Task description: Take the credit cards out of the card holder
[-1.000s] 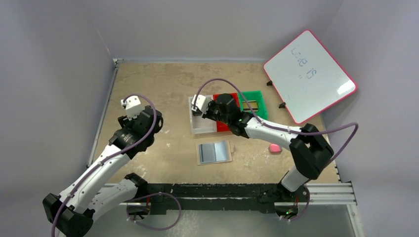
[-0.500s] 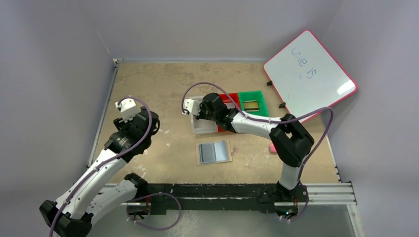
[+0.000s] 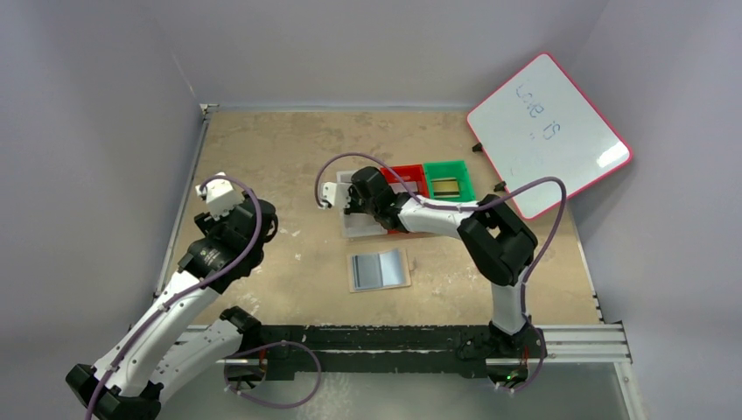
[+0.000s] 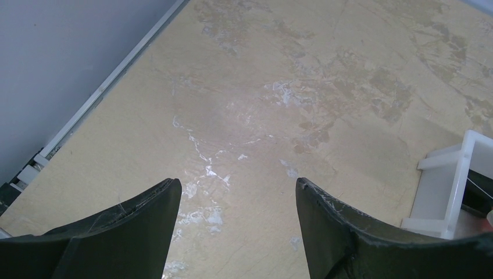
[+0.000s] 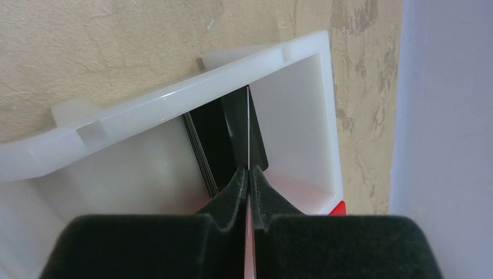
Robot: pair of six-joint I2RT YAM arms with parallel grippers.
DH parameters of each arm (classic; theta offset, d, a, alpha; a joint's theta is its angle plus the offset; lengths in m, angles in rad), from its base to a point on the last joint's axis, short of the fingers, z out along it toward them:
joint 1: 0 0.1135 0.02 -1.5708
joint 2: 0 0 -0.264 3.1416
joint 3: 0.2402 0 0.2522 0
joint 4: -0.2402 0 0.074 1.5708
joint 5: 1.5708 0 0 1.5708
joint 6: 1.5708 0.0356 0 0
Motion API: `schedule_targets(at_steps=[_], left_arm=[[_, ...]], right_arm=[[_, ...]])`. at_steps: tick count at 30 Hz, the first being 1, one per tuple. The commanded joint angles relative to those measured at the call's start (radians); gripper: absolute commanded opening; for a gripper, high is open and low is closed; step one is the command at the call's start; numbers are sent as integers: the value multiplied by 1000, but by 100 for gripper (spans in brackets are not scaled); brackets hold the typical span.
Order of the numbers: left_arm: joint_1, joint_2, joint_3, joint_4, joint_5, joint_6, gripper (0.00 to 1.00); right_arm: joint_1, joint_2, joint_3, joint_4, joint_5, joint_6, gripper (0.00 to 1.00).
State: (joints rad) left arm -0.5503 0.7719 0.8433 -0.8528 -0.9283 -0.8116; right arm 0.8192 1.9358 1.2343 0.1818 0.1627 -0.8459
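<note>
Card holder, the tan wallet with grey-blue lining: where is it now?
Top view: the card holder lies open and flat, centre of view, just on the near side of the white plastic bin.

Black card [image 5: 228,136]; white bin [image 5: 174,104]; green bin [image 3: 466,185].

surface [image 3: 289,149]: tan, mottled with paler scuffs and white scratches; fills the floor of the enclosure.
walls [image 3: 105,105]: plain grey-lilac, on the left, far and right sides.
white bin [image 3: 360,231]: translucent white plastic, open-topped, near the middle of the surface; leftmost of three bins.
red bin [image 3: 404,169]: just right of the white bin, touching it.
green bin [image 3: 444,164]: just right of the red bin, rightmost in the row.
whiteboard [image 3: 549,131]: pink-framed, tilted, at the far right; faint blue handwriting, illegible; small black feet at its lower edge.
rail [image 3: 577,337]: metal, along the near edge.
</note>
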Motion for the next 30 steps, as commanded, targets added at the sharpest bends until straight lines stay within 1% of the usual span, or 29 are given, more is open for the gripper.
schedule_targets(at_steps=[1,5,7,12,16,18,20,24,26,30], left_arm=[[4,-2,33,9,-26,-12,72],[4,0,32,9,-25,-11,72],[5,-1,31,9,-24,-12,72],[4,8,31,12,-18,-8,72],[4,16,32,12,-15,-5,72],[4,18,33,11,-13,-5,72],[4,20,31,15,-10,-3,72],[4,24,30,16,-6,-1,72],[4,27,30,17,-4,1,72],[4,34,29,18,1,4,72]], right_arm=[[-1,10,56,44,34,-57,3],[-1,34,61,49,42,-76,4],[0,40,60,48,35,-82,7],[0,42,56,22,-10,-98,10],[0,38,55,-14,-62,-111,18],[-2,37,49,-12,-57,-113,21],[-2,36,47,-13,-54,-115,26],[-2,36,49,-15,-49,-109,31],[-2,35,51,-12,-50,-101,37],[-3,38,50,8,-41,-96,40]])
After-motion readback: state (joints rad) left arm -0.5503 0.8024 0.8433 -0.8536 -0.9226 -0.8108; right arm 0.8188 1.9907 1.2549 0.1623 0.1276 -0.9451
